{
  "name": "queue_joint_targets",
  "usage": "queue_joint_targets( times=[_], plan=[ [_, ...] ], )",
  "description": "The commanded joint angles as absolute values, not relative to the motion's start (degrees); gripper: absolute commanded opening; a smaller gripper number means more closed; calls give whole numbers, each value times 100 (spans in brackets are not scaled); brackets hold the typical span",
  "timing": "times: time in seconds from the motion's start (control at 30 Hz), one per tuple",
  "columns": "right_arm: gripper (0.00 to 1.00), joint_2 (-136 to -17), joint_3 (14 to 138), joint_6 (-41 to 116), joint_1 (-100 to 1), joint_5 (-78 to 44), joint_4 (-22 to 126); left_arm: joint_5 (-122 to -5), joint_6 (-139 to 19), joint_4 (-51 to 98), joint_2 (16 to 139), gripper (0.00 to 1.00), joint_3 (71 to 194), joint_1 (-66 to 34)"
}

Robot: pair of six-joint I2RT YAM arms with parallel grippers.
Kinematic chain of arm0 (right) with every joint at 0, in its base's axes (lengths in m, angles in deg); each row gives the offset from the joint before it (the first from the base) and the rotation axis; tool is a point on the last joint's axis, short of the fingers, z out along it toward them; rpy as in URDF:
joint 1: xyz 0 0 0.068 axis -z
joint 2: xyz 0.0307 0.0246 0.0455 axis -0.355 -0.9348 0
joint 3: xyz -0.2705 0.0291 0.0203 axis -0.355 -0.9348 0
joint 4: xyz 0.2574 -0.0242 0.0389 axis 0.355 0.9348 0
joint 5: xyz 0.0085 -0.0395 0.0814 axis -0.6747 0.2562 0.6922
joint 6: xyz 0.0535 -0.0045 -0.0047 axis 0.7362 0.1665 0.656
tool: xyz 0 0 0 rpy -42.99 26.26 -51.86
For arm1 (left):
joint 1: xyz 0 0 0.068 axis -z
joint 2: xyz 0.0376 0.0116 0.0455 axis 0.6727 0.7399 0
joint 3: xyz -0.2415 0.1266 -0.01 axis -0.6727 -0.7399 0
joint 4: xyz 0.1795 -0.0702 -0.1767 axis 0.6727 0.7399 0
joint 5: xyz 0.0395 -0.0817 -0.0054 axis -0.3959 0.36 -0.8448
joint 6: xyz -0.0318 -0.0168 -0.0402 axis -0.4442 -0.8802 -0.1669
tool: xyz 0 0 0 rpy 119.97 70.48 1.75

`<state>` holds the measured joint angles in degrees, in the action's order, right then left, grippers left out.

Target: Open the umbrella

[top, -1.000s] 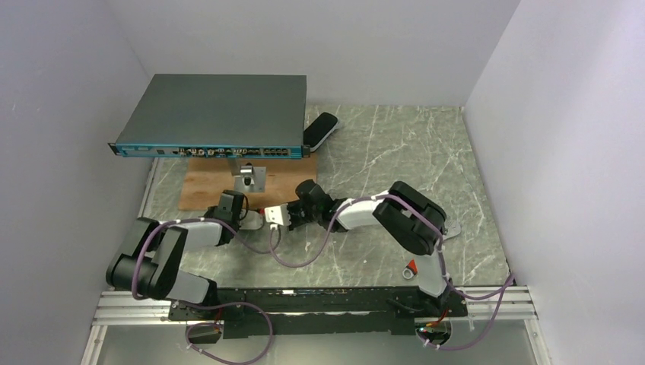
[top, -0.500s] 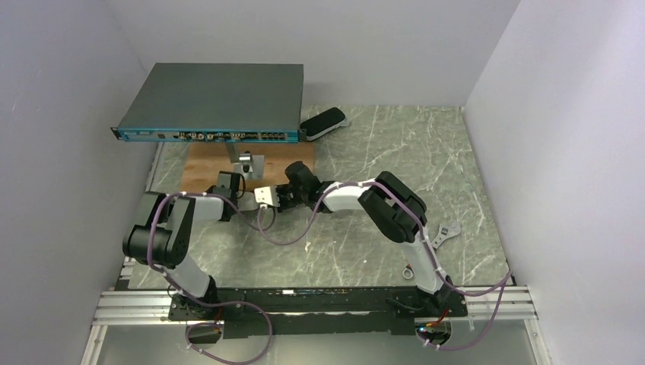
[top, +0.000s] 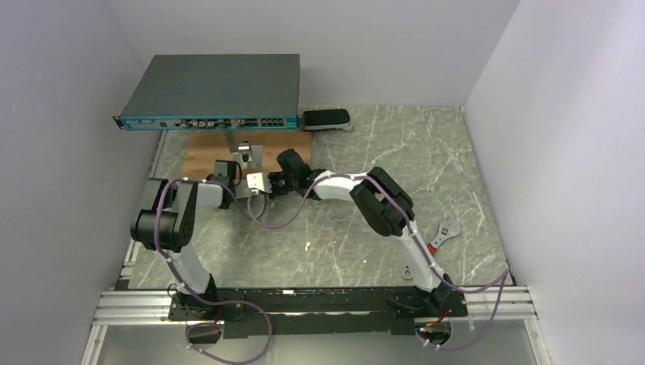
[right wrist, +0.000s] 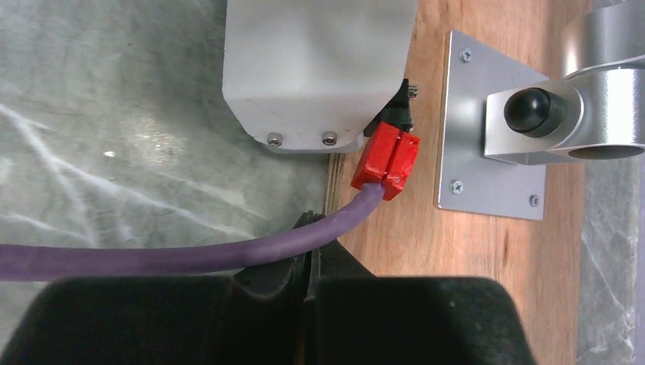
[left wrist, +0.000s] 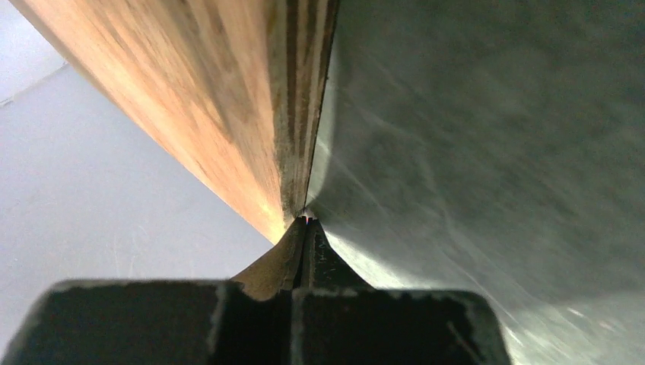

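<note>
The umbrella is out of view in every frame. My left gripper (top: 230, 175) is shut and holds nothing. In the left wrist view its tips (left wrist: 306, 221) rest where the wooden board's (left wrist: 228, 91) edge meets the marble table (left wrist: 494, 152). My right gripper (top: 275, 183) is also shut, pointing left at the left wrist's white camera box (right wrist: 319, 68). In the right wrist view a purple cable (right wrist: 190, 255) runs across the right gripper (right wrist: 310, 222), not between its jaws.
A grey rack device (top: 213, 87) stands on a metal stand (right wrist: 532, 114) screwed to the wooden board (top: 204, 156) at the back left. A grey oval pouch (top: 327, 118) lies next to the device. A wrench (top: 443, 234) lies on the table (top: 426, 160) beside the right arm. Walls enclose three sides.
Both arms reached further to the back left. The board with the rack device slid toward the back wall and turned, and the pouch was shoved back and swung flat. Both grippers stayed shut.
</note>
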<state>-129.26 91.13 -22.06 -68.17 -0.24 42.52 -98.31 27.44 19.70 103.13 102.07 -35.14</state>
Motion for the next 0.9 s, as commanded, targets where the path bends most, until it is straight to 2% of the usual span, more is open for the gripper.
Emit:
queue_joint_targets(
  times=[0.0,0.47,0.67,0.87],
  plan=[
    [0,-13845,9776,-2667,-5728,-2906,3697,-9399,3101,1374,10689,0,10533,-3424],
    [0,-14496,10805,-2734,-5603,-3112,3822,-9515,3124,1372,11310,0,11347,-3487],
    [0,-14590,11037,-2683,-5615,-3080,3912,-9611,3478,1225,11676,0,11772,-3882],
    [0,-14600,11069,-2712,-5689,-2988,3902,-9505,3947,1164,11642,0,11686,-4284]
  ],
)
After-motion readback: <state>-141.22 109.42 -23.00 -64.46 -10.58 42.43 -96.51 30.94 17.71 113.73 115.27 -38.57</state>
